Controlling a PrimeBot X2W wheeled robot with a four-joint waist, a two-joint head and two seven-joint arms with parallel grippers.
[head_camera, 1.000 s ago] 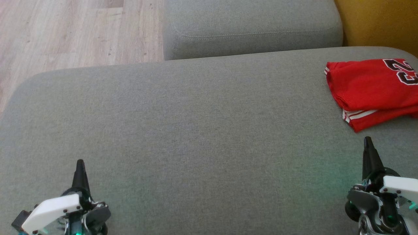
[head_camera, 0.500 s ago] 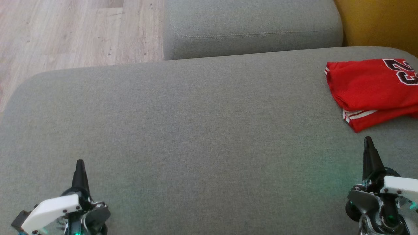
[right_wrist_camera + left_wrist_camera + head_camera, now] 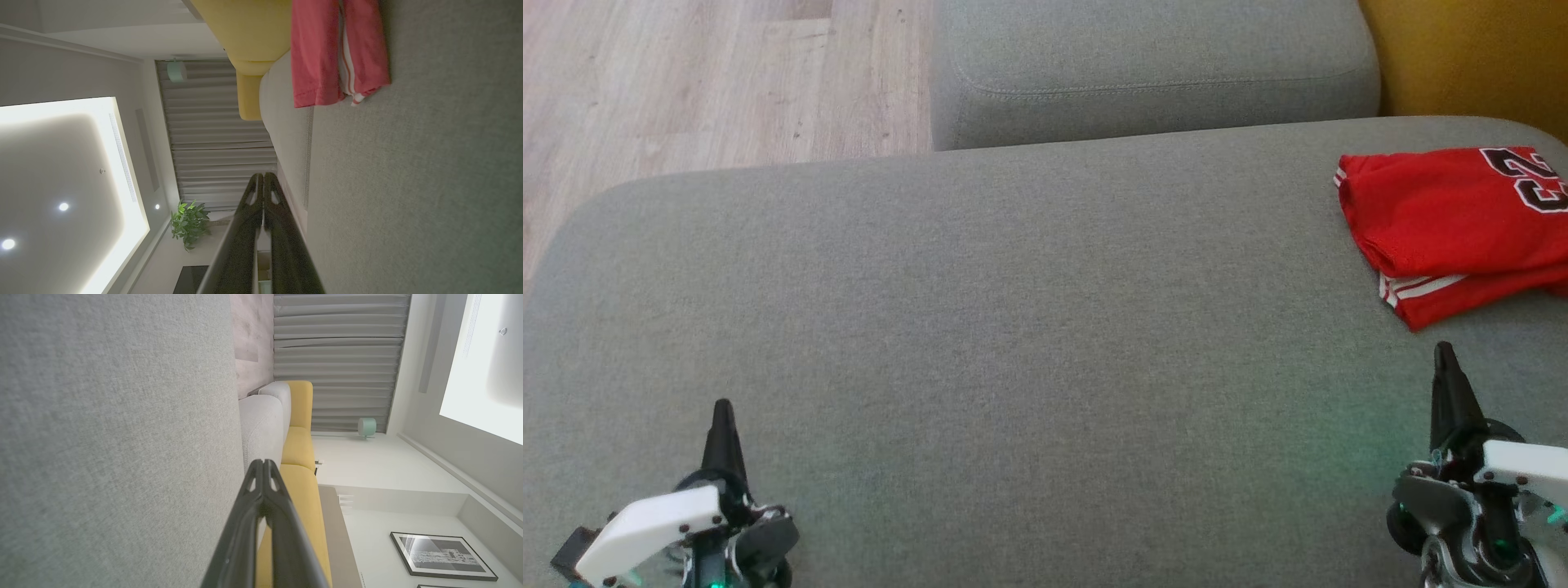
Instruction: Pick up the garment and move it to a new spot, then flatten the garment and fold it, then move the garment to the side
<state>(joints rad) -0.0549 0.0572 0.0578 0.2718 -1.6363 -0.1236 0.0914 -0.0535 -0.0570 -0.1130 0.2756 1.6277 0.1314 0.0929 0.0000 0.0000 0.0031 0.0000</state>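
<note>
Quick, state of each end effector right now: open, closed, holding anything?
Left end effector: closed, holding nothing, over the grey cushion.
Right end effector: closed, holding nothing; the red garment lies apart from it.

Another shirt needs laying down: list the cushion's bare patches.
Free: the cushion from its left edge across to the jersey, including the stretch between left gripper and right gripper. Crowded: the far right corner, where the jersey lies.

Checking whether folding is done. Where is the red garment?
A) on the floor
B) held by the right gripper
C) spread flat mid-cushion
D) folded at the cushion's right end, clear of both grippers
D: the red garment lies folded at the grey cushion's right end, apart from the shut right gripper.
</note>
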